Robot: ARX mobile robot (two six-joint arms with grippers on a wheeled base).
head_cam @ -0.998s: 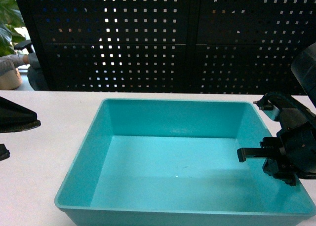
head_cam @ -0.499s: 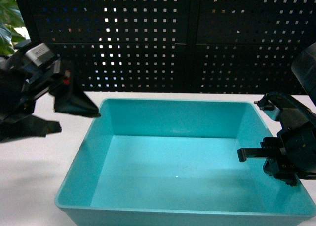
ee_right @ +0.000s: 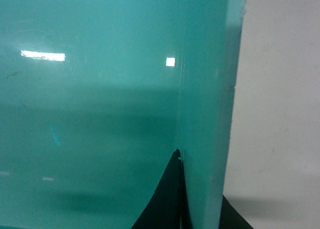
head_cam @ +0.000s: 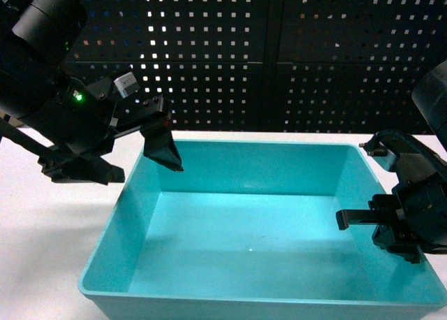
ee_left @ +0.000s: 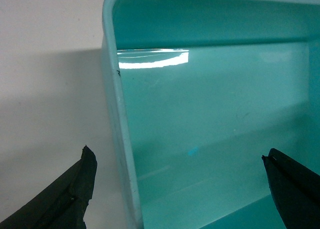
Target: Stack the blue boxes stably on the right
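Head view, tub: a single turquoise tub (head_cam: pixel 258 229) sits open side up on the white tabletop (head_cam: pixel 49 229), filling the middle of the scene and running close to the near edge of the view.
Head view, left pincer: the left pincer (head_cam: pixel 136 163) hangs over the tub's far left corner, its two dark fingers spread wide, one above the tub's inside and one outside above the tabletop. It touches nothing that I can see.
Head view, right pincer: the right pincer (head_cam: pixel 391 226) is at the tub's right wall, low down, with one finger reaching inward over the tub floor.
Head view, backdrop: a black perforated panel (head_cam: pixel 279 54) stands behind the tabletop.

Left wrist view, tub: the tub's left wall and rounded rim (ee_left: pixel 120 119) run up the middle, with the bare tabletop (ee_left: pixel 45 79) to the left and the glossy tub floor to the right.
Left wrist view, fingers: the two fingertips (ee_left: pixel 70 199) show at the bottom corners, far apart, straddling the rim without touching it.

Right wrist view, tub: the tub's right wall (ee_right: pixel 210 89) rises up the frame, teal interior to the left, white tabletop (ee_right: pixel 280 114) to the right.
Right wrist view, fingers: one dark finger (ee_right: pixel 165 199) lies against the inner face of the wall and the other peeks out on the outer side, so the pincer is clamped on the wall.
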